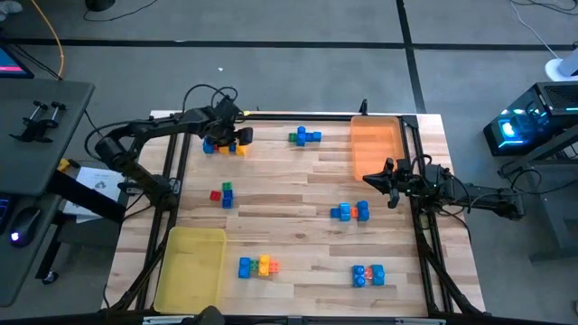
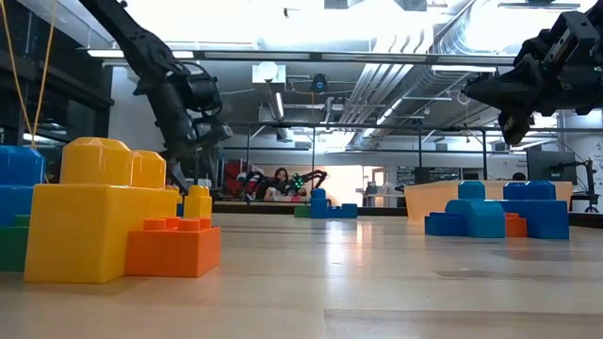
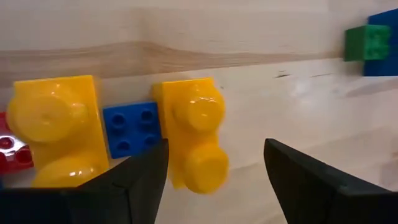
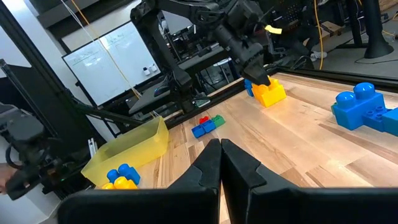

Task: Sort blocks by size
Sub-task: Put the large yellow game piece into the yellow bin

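Observation:
A cluster of blocks (image 1: 224, 144) lies at the table's far left: two yellow bricks (image 3: 53, 127) (image 3: 193, 134), a small blue one (image 3: 132, 127) between them, and a red one (image 3: 11, 149). My left gripper (image 3: 216, 149) hangs open just above this cluster, with the right-hand yellow brick beside one finger (image 3: 140, 180). It also shows in the high view (image 1: 233, 134). My right gripper (image 4: 221, 158) is shut and empty, raised above the table beside the orange tray (image 1: 375, 144); the high view (image 1: 386, 181) shows it too. My left gripper comes at the yellow brick (image 3: 180, 124) slanting down from above, open. One finger stands at the brick's side next to the small blue brick. Whether it touches the brick, I cannot tell. The brick rests flat on the table.
Other block groups lie on the wood: green-blue (image 1: 304, 136), red-green-blue (image 1: 222, 193), blue (image 1: 350, 211), blue-yellow-orange (image 1: 258, 266) and blue-orange (image 1: 368, 274). A yellow tray (image 1: 191, 266) stands at the near left. Bare wood lies in the middle.

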`<action>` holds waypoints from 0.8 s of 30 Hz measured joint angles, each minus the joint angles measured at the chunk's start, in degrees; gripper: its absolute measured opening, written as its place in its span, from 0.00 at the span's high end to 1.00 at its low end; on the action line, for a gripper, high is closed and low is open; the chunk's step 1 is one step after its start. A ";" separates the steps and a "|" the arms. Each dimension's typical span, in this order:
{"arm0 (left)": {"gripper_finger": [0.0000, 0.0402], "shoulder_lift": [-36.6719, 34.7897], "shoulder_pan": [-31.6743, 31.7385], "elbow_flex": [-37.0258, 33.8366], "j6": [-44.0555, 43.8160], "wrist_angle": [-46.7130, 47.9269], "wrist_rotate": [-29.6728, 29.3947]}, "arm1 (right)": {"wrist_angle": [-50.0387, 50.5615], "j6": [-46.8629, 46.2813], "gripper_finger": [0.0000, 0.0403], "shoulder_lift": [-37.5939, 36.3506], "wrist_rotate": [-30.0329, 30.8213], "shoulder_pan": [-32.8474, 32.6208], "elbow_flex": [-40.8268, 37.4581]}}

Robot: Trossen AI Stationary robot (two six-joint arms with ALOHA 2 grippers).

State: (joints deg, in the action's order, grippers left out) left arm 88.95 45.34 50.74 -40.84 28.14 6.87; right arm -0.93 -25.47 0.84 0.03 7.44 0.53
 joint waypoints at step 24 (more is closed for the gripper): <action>0.52 7.95 -7.45 0.00 -1.47 -4.55 -6.51 | 0.00 0.00 1.00 0.00 0.00 0.02 0.00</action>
State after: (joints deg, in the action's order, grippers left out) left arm 96.90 37.89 50.74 -42.31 23.59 0.36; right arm -0.93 -25.47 0.84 0.03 7.46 0.54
